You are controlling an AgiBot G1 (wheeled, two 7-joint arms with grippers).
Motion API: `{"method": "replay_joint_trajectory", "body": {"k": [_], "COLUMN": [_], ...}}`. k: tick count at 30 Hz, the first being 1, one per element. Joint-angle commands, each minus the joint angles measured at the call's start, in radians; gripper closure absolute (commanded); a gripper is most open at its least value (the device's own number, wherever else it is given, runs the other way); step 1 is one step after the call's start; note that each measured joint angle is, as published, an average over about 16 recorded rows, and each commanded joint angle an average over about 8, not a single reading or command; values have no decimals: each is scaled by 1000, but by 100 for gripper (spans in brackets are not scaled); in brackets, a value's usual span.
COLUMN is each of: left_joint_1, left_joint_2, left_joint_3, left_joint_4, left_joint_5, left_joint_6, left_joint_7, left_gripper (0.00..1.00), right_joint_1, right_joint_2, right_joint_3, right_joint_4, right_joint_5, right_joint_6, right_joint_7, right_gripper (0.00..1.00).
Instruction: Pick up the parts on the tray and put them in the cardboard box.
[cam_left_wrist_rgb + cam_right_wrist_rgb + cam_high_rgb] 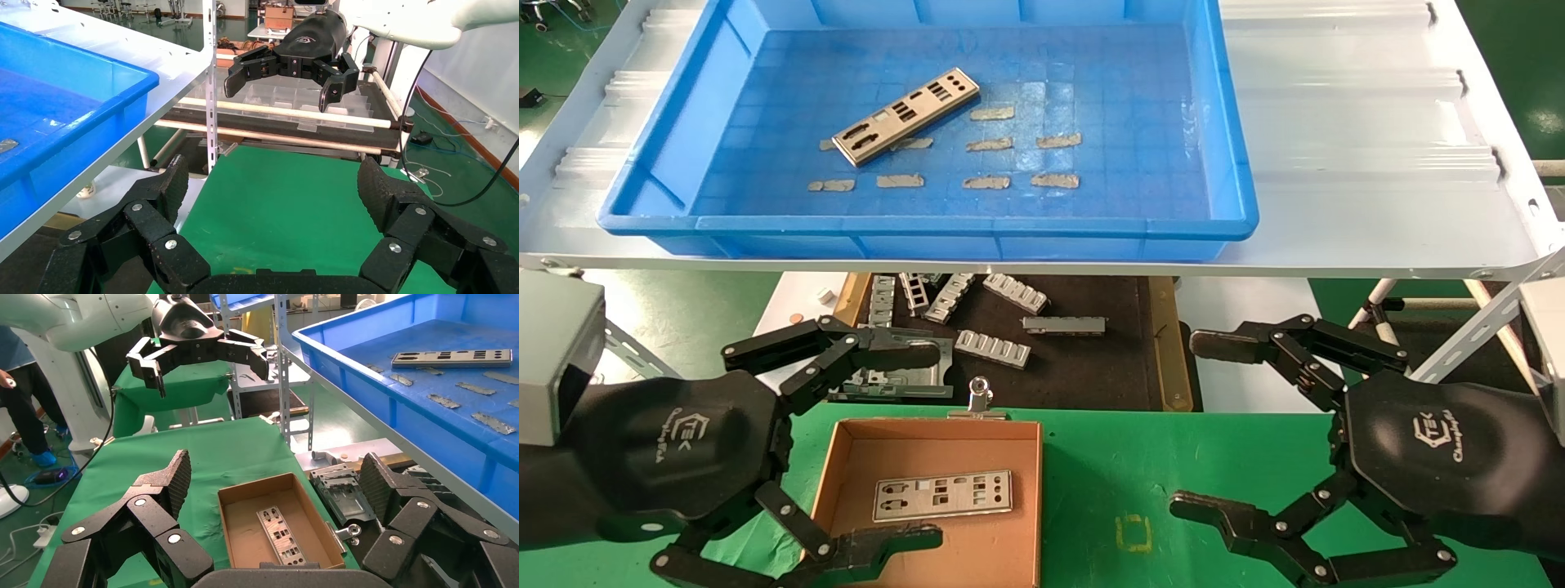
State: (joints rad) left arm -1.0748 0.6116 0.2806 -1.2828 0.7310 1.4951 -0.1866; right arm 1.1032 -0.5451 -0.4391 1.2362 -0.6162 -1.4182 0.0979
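Looking down from the head camera, one silver plate [905, 115] lies at a slant on the floor of the blue tray [1230, 163], among scattered beige tape scraps [1058, 140], with the tray up on a white shelf [1377, 122]. Below and nearer, a second plate [942, 495] lies flat inside the cardboard box [829, 474] on the green cloth [1107, 457], a metal clip [979, 400] on the box's far wall. The left gripper [940, 445] hangs spread wide with nothing in it, one finger over the box's near left corner, the other over the black mat [1091, 359] with its grey ribbed brackets [993, 348]. The right gripper [1182, 425] is splayed and empty too, over green cloth just right of the box. Over to the left wrist camera: the left gripper's fingers [168, 187] stand far apart above green cloth, the tray's corner [79, 116] to one side, the right gripper [278, 89] farther off, released. Now the right wrist camera: the box [229, 520] sits between the parted fingers [171, 484], its plate [280, 531] lying lengthwise, while the tray's plate [451, 358] rests on the raised blue floor and the left gripper [205, 367] hovers beyond, spread.
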Motion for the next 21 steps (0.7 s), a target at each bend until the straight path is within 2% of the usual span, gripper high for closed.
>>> {"method": "replay_joint_trajectory", "body": {"k": [1,11,13,19,21], "left_joint_1": [0,0,0,0,0], "left_joint_2": [0,0,0,0,0], "left_joint_3": [0,0,0,0,0], "left_joint_4": [0,0,0,0,0], "left_joint_5": [0,0,0,0,0], "left_joint_6": [0,0,0,0,-1], "left_joint_7": [0,0,0,0,0], "left_gripper": [0,0,0,0,0], "right_joint_1": [0,0,0,0,0], "right_joint_2": [0,0,0,0,0], "right_joint_3": [0,0,0,0,0], "right_joint_4": [0,0,0,0,0], "right_joint_5": [0,0,0,0,0], "right_joint_6": [0,0,0,0,0], "right_joint_7": [0,0,0,0,0], "right_gripper": [0,1,15,87,99]}}
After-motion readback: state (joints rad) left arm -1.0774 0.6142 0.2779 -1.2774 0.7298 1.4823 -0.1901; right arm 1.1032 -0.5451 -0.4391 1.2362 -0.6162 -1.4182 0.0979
